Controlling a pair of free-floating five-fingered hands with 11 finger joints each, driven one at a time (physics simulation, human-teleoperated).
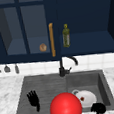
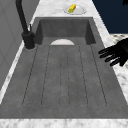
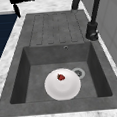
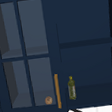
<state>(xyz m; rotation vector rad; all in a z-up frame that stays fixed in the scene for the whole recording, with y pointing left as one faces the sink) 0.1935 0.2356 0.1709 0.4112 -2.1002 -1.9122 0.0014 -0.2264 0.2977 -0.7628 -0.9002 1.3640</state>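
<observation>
White plate point(image 3: 63, 88) in the basin carries a red strawberry point(image 3: 61, 77)

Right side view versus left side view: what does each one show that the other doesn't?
Right side view alone: a small red strawberry on the round white plate and the basin's drain. Left side view alone: a yellow corn cob on a counter dish. Both: the grey sink, black faucet, a black hand.
</observation>
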